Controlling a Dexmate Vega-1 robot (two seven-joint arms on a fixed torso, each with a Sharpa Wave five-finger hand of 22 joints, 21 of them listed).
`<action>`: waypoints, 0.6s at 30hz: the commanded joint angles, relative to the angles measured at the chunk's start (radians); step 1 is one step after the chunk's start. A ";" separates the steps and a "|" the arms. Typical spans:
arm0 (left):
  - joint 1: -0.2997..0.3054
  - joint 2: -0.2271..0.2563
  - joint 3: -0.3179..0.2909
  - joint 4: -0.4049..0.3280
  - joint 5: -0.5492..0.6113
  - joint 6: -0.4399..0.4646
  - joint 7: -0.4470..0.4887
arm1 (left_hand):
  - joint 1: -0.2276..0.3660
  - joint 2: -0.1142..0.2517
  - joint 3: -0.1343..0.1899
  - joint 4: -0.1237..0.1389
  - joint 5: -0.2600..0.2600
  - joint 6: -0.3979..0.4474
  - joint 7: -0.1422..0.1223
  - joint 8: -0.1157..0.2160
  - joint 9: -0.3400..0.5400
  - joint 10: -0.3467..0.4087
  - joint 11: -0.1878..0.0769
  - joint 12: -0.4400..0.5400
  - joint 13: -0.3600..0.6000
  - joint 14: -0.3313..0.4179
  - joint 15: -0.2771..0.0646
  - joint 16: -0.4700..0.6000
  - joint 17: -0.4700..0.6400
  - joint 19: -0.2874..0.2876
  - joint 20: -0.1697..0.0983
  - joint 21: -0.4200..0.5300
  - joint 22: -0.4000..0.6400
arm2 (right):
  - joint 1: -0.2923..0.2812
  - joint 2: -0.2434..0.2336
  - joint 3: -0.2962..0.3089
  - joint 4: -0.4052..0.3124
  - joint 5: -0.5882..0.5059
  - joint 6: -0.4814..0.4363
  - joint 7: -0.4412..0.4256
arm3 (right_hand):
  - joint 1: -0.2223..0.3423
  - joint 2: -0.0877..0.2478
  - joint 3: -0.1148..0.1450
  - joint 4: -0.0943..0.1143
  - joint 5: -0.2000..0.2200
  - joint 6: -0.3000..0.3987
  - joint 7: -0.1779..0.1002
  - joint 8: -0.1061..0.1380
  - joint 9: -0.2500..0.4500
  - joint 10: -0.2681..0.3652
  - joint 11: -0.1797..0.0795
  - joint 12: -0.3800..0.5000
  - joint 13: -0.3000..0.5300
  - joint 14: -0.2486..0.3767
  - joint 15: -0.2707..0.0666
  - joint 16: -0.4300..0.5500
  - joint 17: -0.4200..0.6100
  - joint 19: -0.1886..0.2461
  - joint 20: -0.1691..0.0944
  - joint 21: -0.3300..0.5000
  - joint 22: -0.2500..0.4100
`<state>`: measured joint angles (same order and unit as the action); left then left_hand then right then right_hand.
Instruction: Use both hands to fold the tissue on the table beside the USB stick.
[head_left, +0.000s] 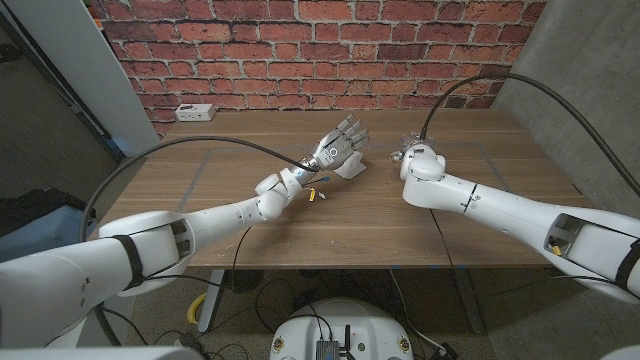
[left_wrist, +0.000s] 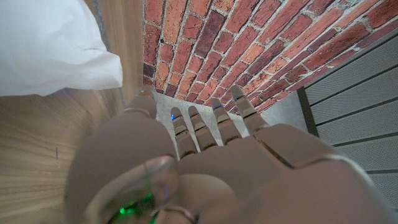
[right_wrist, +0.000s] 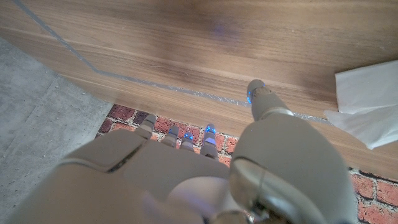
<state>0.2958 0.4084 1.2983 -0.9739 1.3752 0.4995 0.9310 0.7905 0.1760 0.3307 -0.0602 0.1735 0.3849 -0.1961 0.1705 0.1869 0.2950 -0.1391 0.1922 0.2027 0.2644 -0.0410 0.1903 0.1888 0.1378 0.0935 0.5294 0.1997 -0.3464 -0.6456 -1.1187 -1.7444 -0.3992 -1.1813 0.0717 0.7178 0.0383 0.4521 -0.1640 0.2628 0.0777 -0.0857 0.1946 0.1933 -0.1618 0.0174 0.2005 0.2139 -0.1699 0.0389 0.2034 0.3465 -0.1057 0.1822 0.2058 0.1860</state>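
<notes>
The white tissue (head_left: 350, 167) lies on the wooden table (head_left: 250, 225) just past the middle; in the head view its far part is hidden by my left hand. My left hand (head_left: 338, 142) hovers over it with fingers spread and holds nothing. The left wrist view shows the tissue (left_wrist: 50, 43) beside that hand (left_wrist: 205, 168), apart from the thumb. A small USB stick (head_left: 317, 193) lies just in front of the tissue, under my left wrist. My right hand (head_left: 411, 153) stands a little to the right of the tissue, fingers stretched out and empty. The right wrist view shows the tissue (right_wrist: 367, 102) off to the side of that hand (right_wrist: 186, 174).
A white socket strip (head_left: 195, 112) sits at the table's back left edge. Pale tape lines (head_left: 200, 170) mark the tabletop. A brick wall (head_left: 300, 50) stands behind the table. Black cables (head_left: 470, 85) arc above both arms.
</notes>
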 joint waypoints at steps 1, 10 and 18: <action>0.056 -0.037 -0.053 -0.041 -0.185 0.073 0.051 | -0.062 0.015 0.032 0.048 0.008 0.063 0.025 0.034 0.003 0.088 0.016 0.043 0.005 0.082 -0.094 0.033 0.002 0.061 -0.018 0.035 0.006 | -0.085 -0.022 0.083 -0.044 0.049 0.077 -0.160 | 0.009 0.044 -0.003 0.019 -0.018 0.080 0.001 0.023 0.000 0.084 -0.007 0.035 -0.002 0.080 -0.032 0.040 -0.007 0.126 -0.044 0.044 -0.002; 0.129 0.043 -0.134 -0.281 -0.310 0.046 -0.150 | -0.124 0.005 0.119 0.076 0.014 0.315 0.105 0.085 0.005 0.314 0.049 0.109 0.009 0.300 -0.083 0.071 -0.005 0.171 -0.020 0.107 0.015 | -0.165 -0.018 0.182 -0.053 0.089 0.189 -0.260 | -0.007 0.071 -0.026 0.033 -0.045 0.166 0.004 0.032 -0.002 0.192 -0.019 0.063 -0.007 0.178 -0.059 0.076 -0.014 0.247 -0.088 0.074 -0.003; 0.156 0.120 -0.192 -0.469 -0.383 -0.009 -0.446 | -0.143 0.017 0.188 0.082 0.020 0.262 0.130 0.036 0.003 0.253 0.076 0.063 0.004 0.251 -0.053 0.024 -0.008 0.141 -0.016 0.111 0.014 | -0.208 -0.017 0.236 -0.071 0.114 0.226 -0.297 | -0.021 0.076 -0.034 0.037 -0.055 0.200 0.005 0.033 -0.003 0.242 -0.024 0.072 -0.008 0.233 -0.066 0.093 -0.019 0.296 -0.120 0.086 -0.003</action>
<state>0.4017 0.4438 1.1865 -1.2077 1.1084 0.5439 0.7989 0.6566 0.1941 0.4892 0.0191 0.1875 0.6821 -0.0717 0.2293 0.1887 0.5803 -0.0716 0.2759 0.2073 0.5402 -0.0532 0.2318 0.1813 0.3030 0.0699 0.6377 0.2119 -0.4864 -0.6619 -0.9643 -1.7915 -0.3235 -1.0295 -0.1461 0.7017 0.1071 0.4223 -0.1307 0.2095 0.2630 -0.0824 0.2192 0.1905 0.0681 -0.0052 0.2671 0.2043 0.0505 -0.0266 0.2903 0.3263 0.1808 0.0629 0.2825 0.1810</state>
